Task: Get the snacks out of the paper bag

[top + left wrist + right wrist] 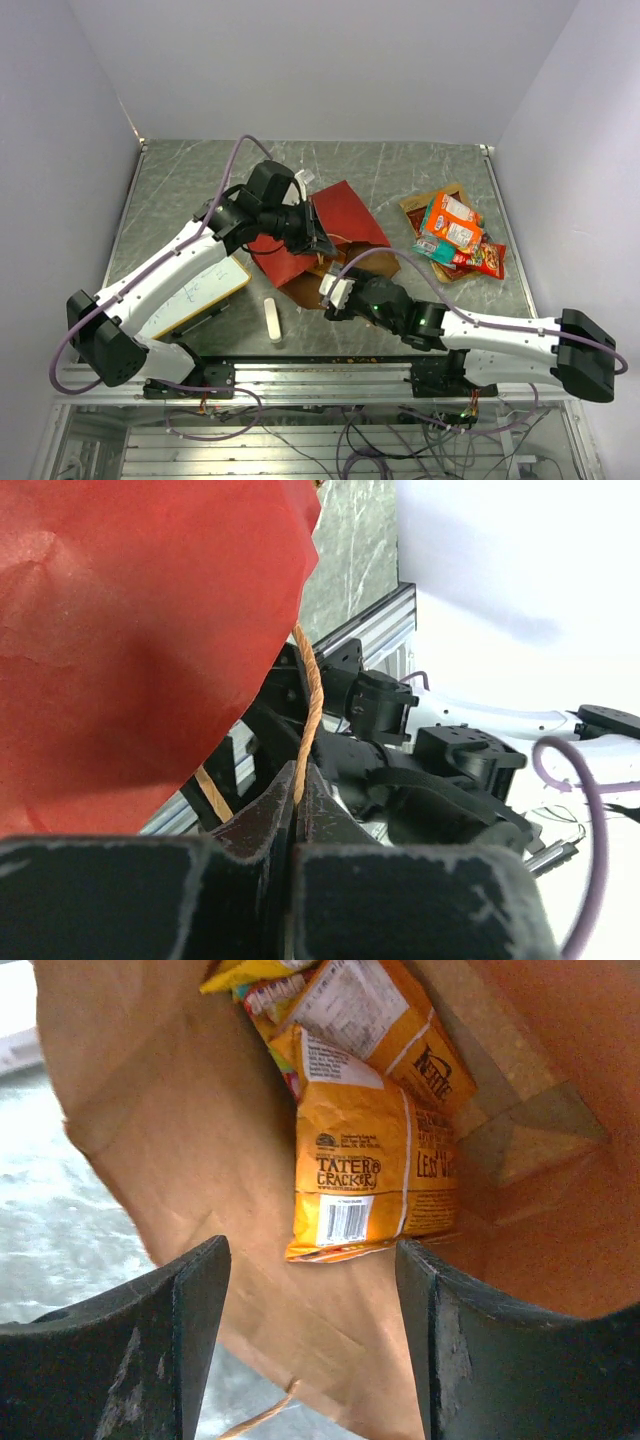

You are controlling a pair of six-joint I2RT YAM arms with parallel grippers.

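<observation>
Overhead, mid-table: red paper bag (345, 215) tipped over, mouth toward the arms. Left gripper (297, 805) clamped shut on the bag's twisted tan handle (310, 715), holding the mouth up. Right gripper (312, 1260) at that mouth, jaws apart, nothing between them, aimed at an orange packet (370, 1170) lying on the brown kraft inside. More packets (300, 990) behind it, partly hidden. Other snacks (458, 238) heaped at the right side of the table (200, 180), well apart from the bag.

Likely trouble, as a judgement:
- Closing on brown paper instead of foil, with one finger so near the bag wall. Result: bag dragged along and the handle pinch strained.
- Losing the handle (only a thin cord between the shut jaws), letting the mouth sag over the right gripper.
- Catching only a crinkly corner, so the packet slides free on the way out.

Readable writing:
- Orange packet: "TATER" in dark letters, a second line resembling "CRACKER", a barcode beneath, and sideways dark lettering starting "LES", the rest unclear.
- Packet behind: a nutrition panel and a dark logo, the panel too small to read.
</observation>
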